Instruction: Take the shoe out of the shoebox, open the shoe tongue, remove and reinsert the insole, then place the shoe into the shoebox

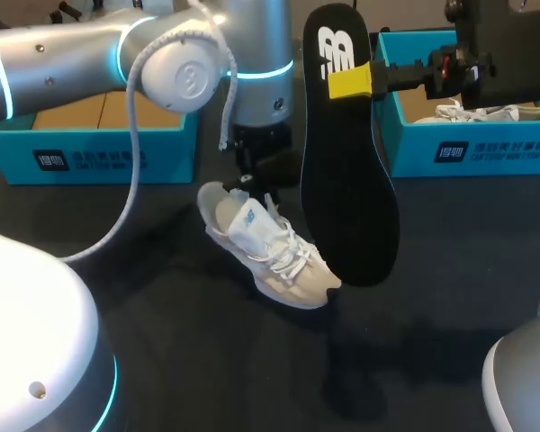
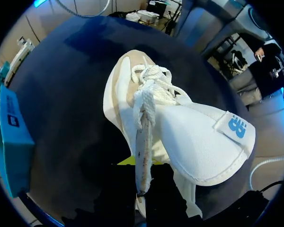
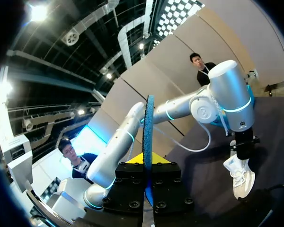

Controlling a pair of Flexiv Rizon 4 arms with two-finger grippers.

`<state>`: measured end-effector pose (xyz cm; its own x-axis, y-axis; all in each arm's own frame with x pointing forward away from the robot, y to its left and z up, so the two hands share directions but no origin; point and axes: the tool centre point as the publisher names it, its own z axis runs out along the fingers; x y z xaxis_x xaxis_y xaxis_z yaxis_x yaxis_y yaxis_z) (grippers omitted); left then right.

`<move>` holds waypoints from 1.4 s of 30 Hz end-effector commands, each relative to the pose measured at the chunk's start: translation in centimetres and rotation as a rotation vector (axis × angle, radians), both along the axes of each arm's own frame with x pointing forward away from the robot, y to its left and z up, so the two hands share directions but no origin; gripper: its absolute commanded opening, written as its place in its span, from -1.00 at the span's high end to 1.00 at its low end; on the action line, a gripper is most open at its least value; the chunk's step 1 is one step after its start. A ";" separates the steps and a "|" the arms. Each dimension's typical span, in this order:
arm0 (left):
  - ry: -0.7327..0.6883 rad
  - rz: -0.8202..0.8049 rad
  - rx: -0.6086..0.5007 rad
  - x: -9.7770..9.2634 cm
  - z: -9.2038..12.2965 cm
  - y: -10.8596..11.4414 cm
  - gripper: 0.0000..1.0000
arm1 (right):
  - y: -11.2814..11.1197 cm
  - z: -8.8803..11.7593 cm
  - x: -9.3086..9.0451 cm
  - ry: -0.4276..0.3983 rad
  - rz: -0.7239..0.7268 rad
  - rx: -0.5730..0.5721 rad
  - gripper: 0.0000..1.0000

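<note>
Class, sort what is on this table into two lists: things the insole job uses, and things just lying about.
Job in hand: shoe, pinched by the left gripper; insole, held aloft in the right gripper; left blue shoebox, probably the shoe's own.
Lying about: right blue shoebox, with another shoe inside it.

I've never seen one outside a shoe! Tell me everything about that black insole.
The insole is long, flat and black, with a white logo near its narrower upper end. It hangs nearly upright over the table, wider end down. Only the right gripper touches it, yellow tips pinching it beside the logo. Edge-on it looks thin and bluish.
</note>
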<state>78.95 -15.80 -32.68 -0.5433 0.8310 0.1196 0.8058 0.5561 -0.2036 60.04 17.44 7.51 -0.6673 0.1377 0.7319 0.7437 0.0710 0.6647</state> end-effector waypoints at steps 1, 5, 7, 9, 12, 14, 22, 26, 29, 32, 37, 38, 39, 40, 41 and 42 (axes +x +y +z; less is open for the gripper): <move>-0.030 -0.186 0.019 0.4 0.7 -0.2 1.00 | 0.3 0.0 0.2 0.003 0.000 -0.002 1.00; -0.046 -0.281 0.035 0.5 0.8 -0.2 1.00 | 0.3 0.0 0.2 0.003 0.000 -0.002 1.00; -0.060 -0.313 0.035 0.6 0.9 -0.3 1.00 | 0.3 0.0 0.2 0.003 0.000 -0.002 1.00; -0.062 -0.340 0.029 0.6 1.0 -0.5 1.00 | 0.3 0.0 0.2 0.003 0.000 -0.002 1.00; -0.065 -0.388 0.021 0.6 1.2 -0.8 1.00 | 0.3 0.0 0.2 0.003 0.000 -0.002 1.00; -0.065 -0.424 0.020 0.5 1.1 -1.2 1.00 | 0.3 0.0 0.2 0.003 0.000 -0.002 1.00; -0.077 -0.433 0.029 0.7 0.4 -2.2 1.00 | 0.3 0.0 0.2 0.003 0.000 -0.002 1.00; -0.077 -0.433 0.029 0.7 0.4 -2.2 1.00 | 0.3 0.0 0.2 0.003 0.000 -0.002 1.00; -0.077 -0.433 0.029 0.7 0.4 -2.2 1.00 | 0.3 0.0 0.2 0.003 0.000 -0.002 1.00; -0.077 -0.433 0.029 0.7 0.4 -2.2 1.00 | 0.3 0.0 0.2 0.003 0.000 -0.002 1.00; -0.059 -0.444 0.062 1.2 0.0 -2.2 1.00 | 0.3 0.0 0.2 0.003 0.000 -0.002 1.00; -0.048 -0.437 0.039 1.4 -0.1 -2.2 1.00 | 0.3 0.0 0.2 0.003 0.000 -0.002 1.00; -0.054 -0.443 0.050 1.4 0.0 -2.1 1.00 | 0.3 0.0 0.2 0.003 0.000 -0.002 1.00; -0.048 -0.441 0.044 1.5 0.0 -2.1 1.00 | 0.3 0.0 0.2 0.003 0.000 -0.002 1.00; -0.040 -0.452 0.037 1.6 0.1 -2.2 1.00 | 0.3 0.0 0.2 0.003 0.000 -0.002 1.00; -0.037 -0.459 0.050 1.7 0.0 -2.3 1.00 | 0.3 0.0 0.2 0.003 0.000 -0.002 1.00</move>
